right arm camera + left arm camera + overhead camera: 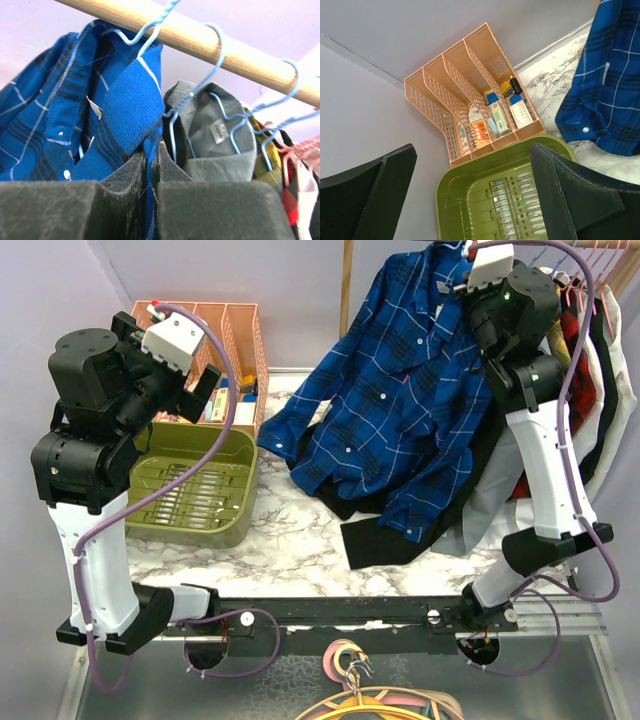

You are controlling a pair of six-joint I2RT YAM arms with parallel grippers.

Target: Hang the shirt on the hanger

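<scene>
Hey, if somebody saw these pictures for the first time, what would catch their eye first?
The royal-blue plaid shirt dominates, hanging on a light-blue hanger from the wooden rod at upper right and spilling onto the marble table. The right pincer is shut on its front edge just below the collar. On the left, the open left pincer hovers above a green tray beside a peach organizer.

I see green tray [200,533] just beside orange organizer [238,335], small boxes [497,117] in its slots; black shirt [385,540] on marble table [290,550]; grey shirt [210,150] hangs from wooden rod [185,37]; hanger pile [370,702] at near edge
</scene>
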